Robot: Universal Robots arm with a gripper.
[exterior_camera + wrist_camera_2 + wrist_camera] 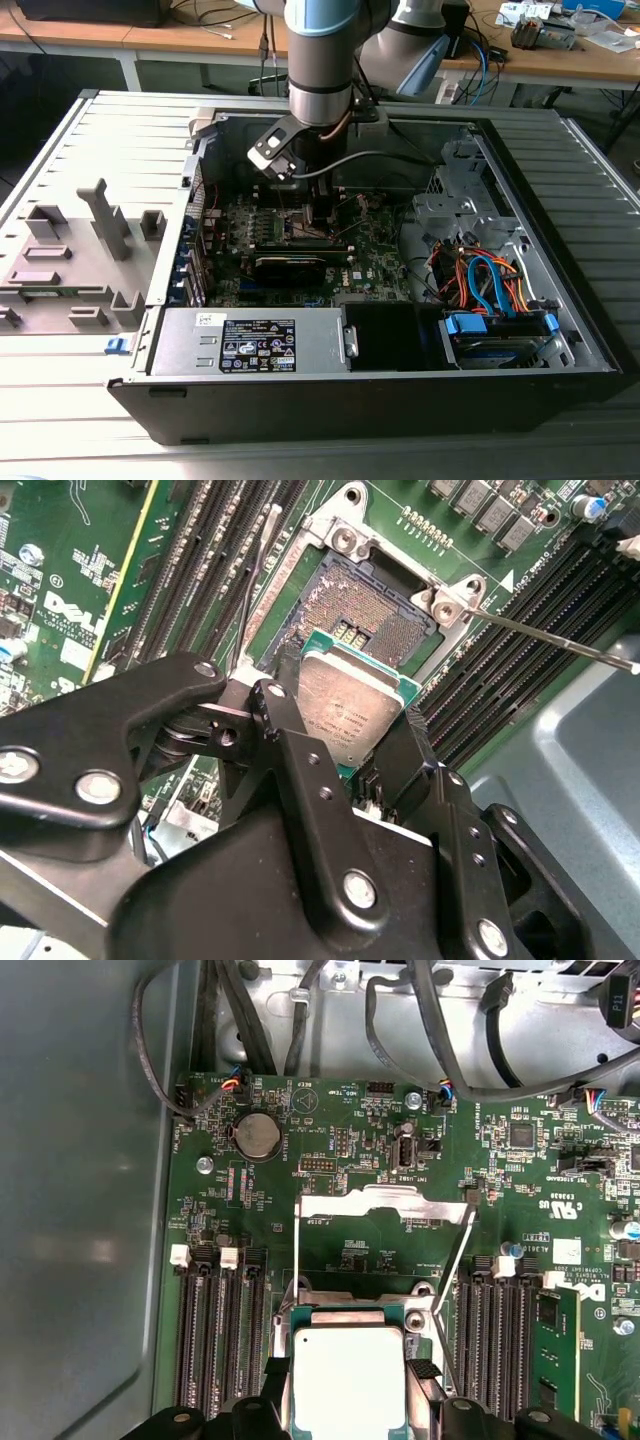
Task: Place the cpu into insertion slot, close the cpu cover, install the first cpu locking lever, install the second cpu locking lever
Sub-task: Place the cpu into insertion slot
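My gripper [343, 730] is shut on the cpu [345, 705], a small square chip with a silver-grey top, its black fingers [275, 705] clamping two opposite edges. The chip hangs just over the insertion slot [365, 605], whose dark pin field and silvery rim show past the chip's far edge. In the first wrist view the cpu [350, 1370] covers most of the slot, and the cpu cover [385, 1205] stands flipped open beyond it. Two thin wire locking levers [297, 1250] [455, 1260] are raised on either side. In the exterior view the gripper [318, 215] is low over the motherboard.
Long black memory slots [215, 1330] flank the socket, one holding a green module [558, 1350]. A coin battery [256, 1136] and cables [440, 1050] lie beyond. The case wall [570, 760] is close by. A power supply [250, 340] and drive cables [485, 280] show inside the case, and a grey fixture [80, 250] outside.
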